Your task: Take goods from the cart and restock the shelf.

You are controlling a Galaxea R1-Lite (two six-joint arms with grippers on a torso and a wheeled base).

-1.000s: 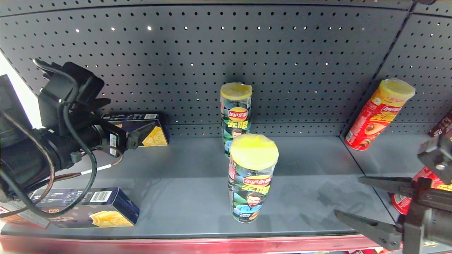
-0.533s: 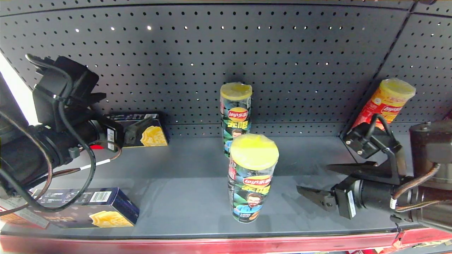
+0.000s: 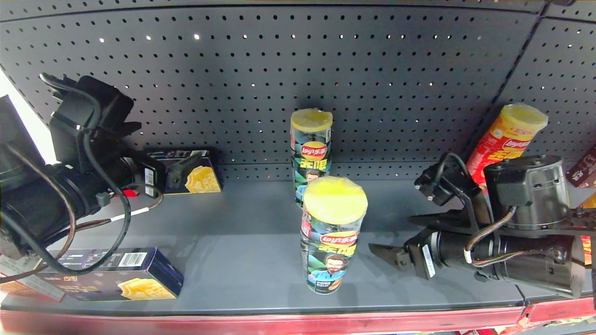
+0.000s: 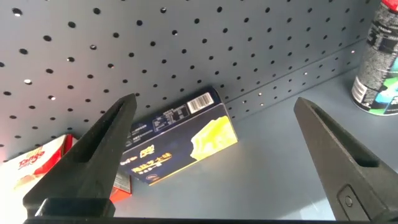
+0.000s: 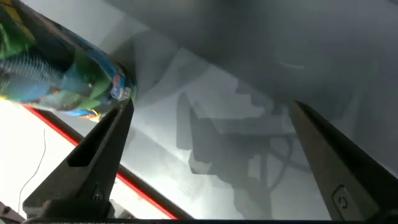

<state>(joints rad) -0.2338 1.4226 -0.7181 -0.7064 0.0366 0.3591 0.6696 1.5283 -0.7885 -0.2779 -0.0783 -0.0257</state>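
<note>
shelf [image 3: 242, 242], L→R: left end effector [image 4: 214, 106] wide open, empty, near rear box [image 3: 195, 170]; front box [image 3: 135, 277] at the edge, at least 4 boxes total. Centre: 2 green cans, rear can [image 3: 311, 149] right behind front can [image 3: 331, 237]. right end effector [image 3: 391, 234] wide open, empty, just beside front can. 1 red can [image 3: 503, 139] behind that arm.
</note>
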